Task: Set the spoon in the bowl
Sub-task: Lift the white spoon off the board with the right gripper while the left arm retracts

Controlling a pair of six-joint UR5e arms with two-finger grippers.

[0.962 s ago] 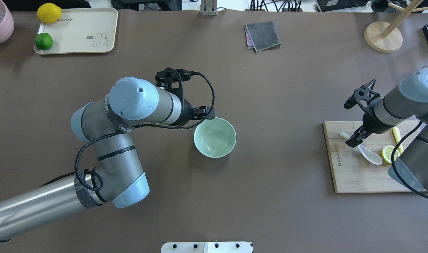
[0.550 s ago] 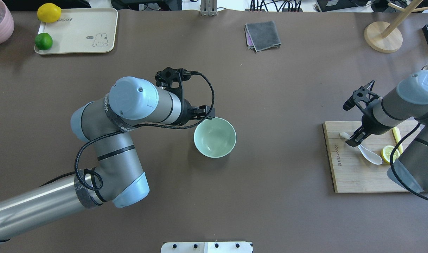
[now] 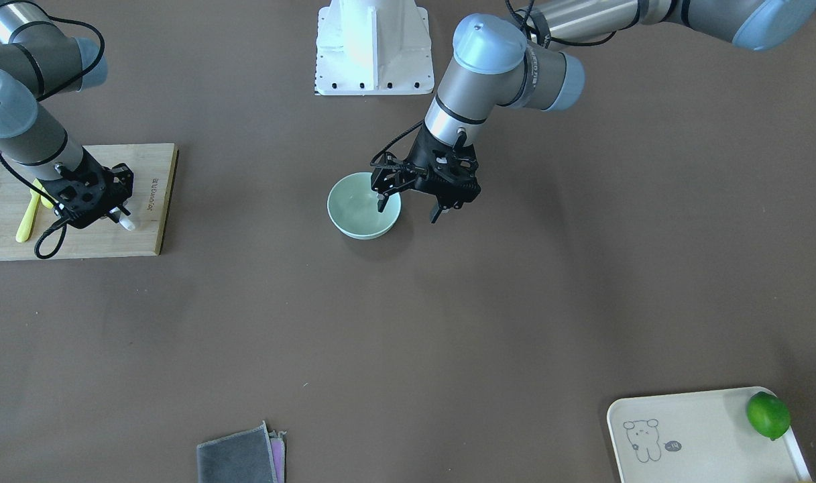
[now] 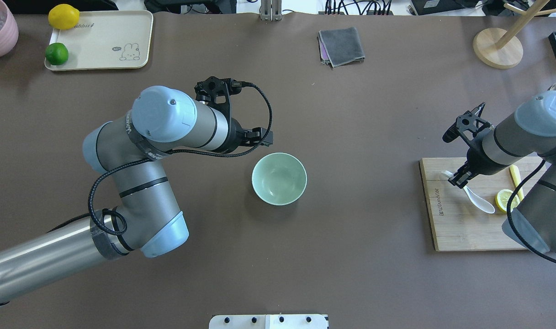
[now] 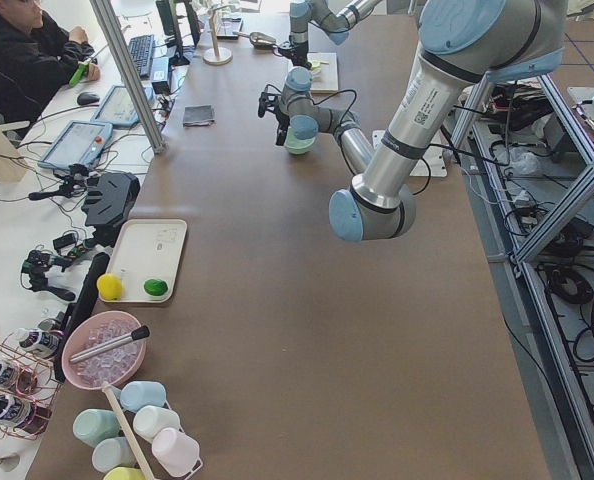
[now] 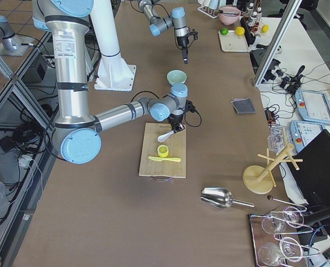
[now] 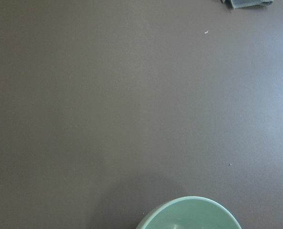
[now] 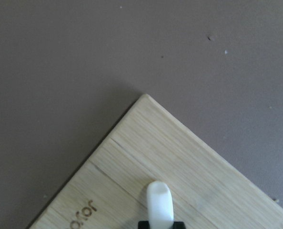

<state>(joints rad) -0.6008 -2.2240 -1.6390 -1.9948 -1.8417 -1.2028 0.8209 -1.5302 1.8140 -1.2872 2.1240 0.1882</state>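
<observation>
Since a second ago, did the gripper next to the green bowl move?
Yes. In the overhead view the left gripper drew up and left, off the rim of the bowl, which stayed put.

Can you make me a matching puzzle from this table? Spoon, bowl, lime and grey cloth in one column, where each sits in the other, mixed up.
1 spoon
2 bowl
3 lime
4 grey cloth

A on the cream tray
B on the wooden board
C folded, flat on the table
D empty, at mid-table

Pairs: 1-B, 2-D, 3-A, 4-C
</observation>
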